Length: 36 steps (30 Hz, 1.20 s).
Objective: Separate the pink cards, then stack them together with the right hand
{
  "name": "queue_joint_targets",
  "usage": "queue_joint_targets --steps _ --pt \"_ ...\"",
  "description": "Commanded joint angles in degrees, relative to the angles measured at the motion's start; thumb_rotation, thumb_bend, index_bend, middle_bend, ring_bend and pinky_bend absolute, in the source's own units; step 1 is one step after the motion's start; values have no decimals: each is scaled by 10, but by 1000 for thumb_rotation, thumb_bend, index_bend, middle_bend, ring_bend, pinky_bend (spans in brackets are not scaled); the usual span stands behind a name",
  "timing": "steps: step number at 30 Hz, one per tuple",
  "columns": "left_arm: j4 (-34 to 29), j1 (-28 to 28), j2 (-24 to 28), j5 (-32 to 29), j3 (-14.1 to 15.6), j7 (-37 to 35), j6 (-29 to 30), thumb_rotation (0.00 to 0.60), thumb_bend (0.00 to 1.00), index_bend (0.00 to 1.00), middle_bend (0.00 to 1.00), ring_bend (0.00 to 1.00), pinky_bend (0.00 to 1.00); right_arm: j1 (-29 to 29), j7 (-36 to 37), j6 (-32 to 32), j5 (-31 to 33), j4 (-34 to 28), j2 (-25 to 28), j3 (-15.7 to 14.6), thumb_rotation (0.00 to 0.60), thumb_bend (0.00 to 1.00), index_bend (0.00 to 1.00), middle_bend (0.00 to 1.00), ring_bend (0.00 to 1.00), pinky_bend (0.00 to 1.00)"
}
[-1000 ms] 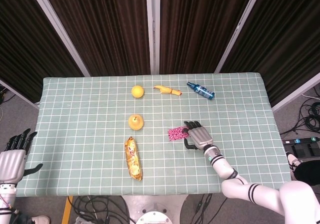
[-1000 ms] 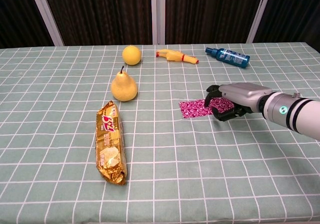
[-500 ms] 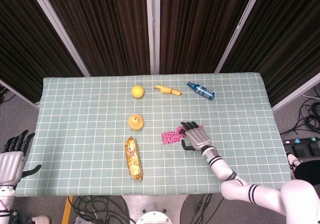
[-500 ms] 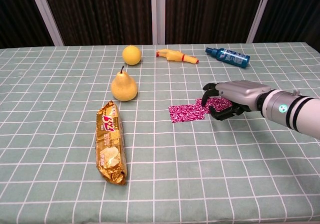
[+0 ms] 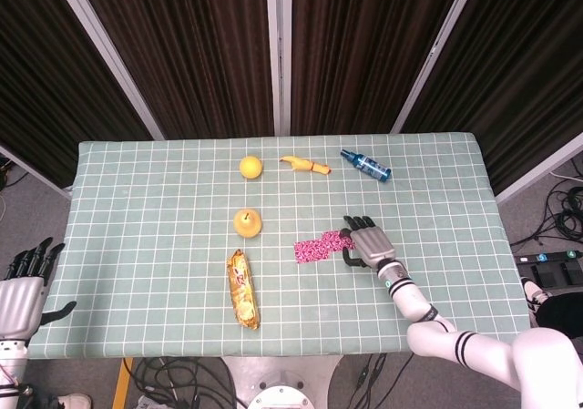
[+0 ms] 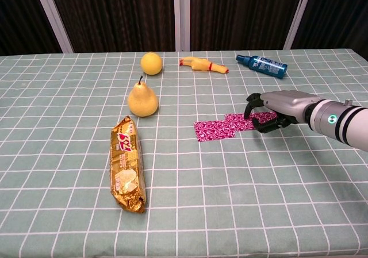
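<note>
Head and chest views of the surface (image 5: 137, 209), covered in a green checked cloth. We see the pink cards (image 6: 230, 126) right of centre in the chest view, fanned into a strip: one card lies flat at the lower left, and the other, overlapping it, runs up and to the right under the right hand (image 6: 275, 110). That hand enters from the right edge of the frame, palm down, its curled fingertips (image 6: 251, 104) pressing on the right end of the strip; we cannot tell whether it grips a card or only rests on it. In the head view the same right hand (image 5: 369, 243) sits just right of the pink cards (image 5: 319, 249). The left hand (image 5: 23, 280) appears only at the lower left corner of the head view, off the surface, fingers apart and holding nothing.

Left of the cards, a pear (image 6: 142, 100) stands upright, with a gold snack packet (image 6: 127, 163) below it. Along the top of the frame lie a yellow ball (image 6: 151, 63), a rubber chicken (image 6: 201, 65) and a blue bottle (image 6: 261, 65) on its side.
</note>
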Motion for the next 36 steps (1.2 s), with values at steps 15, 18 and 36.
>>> queue_joint_targets --steps 15,18,36 --pt "-1 -6 -2 4 -3 5 -3 600 6 163 156 126 136 -46 -14 43 -55 -123 86 -64 273 574 264 11 0 0" --pt "-1 -4 -2 3 -2 5 -3 600 5 163 156 126 136 -51 -20 49 -60 -147 106 -71 263 575 264 10 0 0" --pt "-3 -2 -1 0 -1 5 -2 600 6 163 156 126 136 -29 -23 37 -57 -119 62 -52 259 567 262 10 0 0"
